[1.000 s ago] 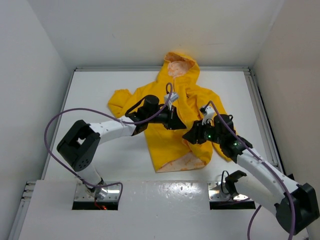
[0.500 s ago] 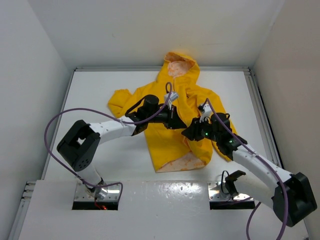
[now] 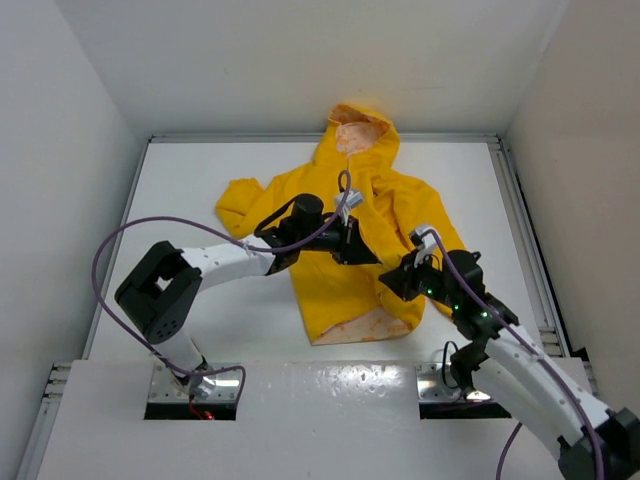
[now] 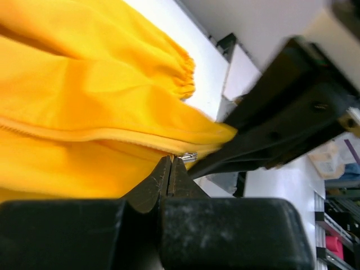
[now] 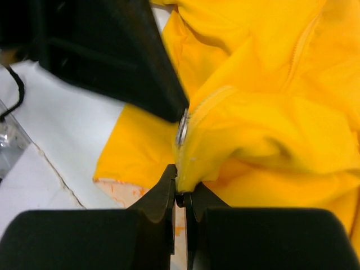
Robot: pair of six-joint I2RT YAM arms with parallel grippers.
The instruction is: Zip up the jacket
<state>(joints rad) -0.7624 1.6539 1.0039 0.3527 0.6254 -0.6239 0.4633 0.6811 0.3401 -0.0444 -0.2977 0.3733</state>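
Note:
The yellow jacket (image 3: 335, 295) lies flat on the white table (image 3: 190, 180), hood (image 3: 360, 125) at the far end, with orange-printed lining showing at the hem (image 3: 378, 323). My left gripper (image 3: 368, 256) is over the jacket's front. In the left wrist view it (image 4: 170, 161) is shut on the zipper edge, a silver slider (image 4: 190, 157) just beside the tips. My right gripper (image 3: 388, 281) sits close by, toward the hem. In the right wrist view it (image 5: 183, 181) is shut on a fold of the jacket (image 5: 264, 140) just below the slider (image 5: 181, 128).
White walls close in the table on three sides. A metal rail (image 3: 528, 240) runs along the right edge. Purple cables (image 3: 100, 260) loop off both arms. Two cutouts (image 3: 195, 387) hold the arm bases at the near edge.
The right gripper has closed on the jacket's edge and drawn slightly toward the near right, its arm swinging nearer. The left gripper stayed shut and barely moved.

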